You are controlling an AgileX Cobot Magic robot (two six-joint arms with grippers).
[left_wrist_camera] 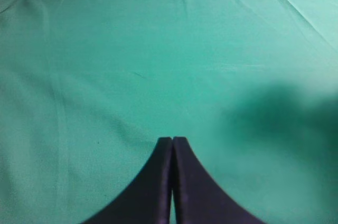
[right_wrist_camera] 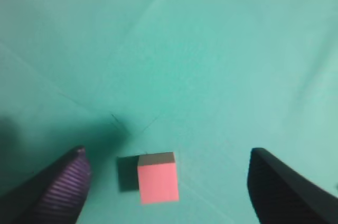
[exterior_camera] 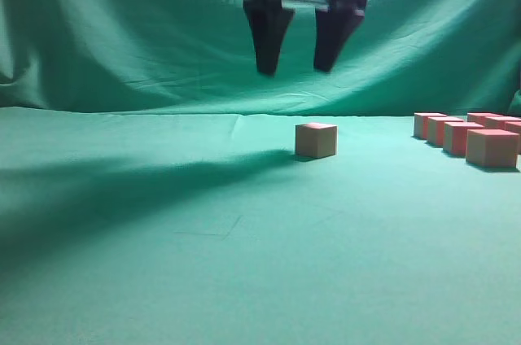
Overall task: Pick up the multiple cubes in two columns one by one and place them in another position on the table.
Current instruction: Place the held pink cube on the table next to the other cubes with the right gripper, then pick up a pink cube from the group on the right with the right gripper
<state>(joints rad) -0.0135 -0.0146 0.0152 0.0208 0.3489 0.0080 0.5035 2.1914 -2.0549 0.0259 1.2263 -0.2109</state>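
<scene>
Cubes [exterior_camera: 468, 135] sit grouped at the right of the table [exterior_camera: 163, 264]; one lone cube [exterior_camera: 316, 139] rests mid-table under my right gripper [exterior_camera: 297, 64], jaws spread wide and empty. My left gripper [left_wrist_camera: 172, 140] is closed. No writing shows

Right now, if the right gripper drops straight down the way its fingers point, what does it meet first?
Probably the lone cube on the table. The right gripper hangs open above it, and the wrist view shows the cube between the fingers. It may sit slightly off-centre, so a fingertip might touch it first; depth is unclear.
</scene>
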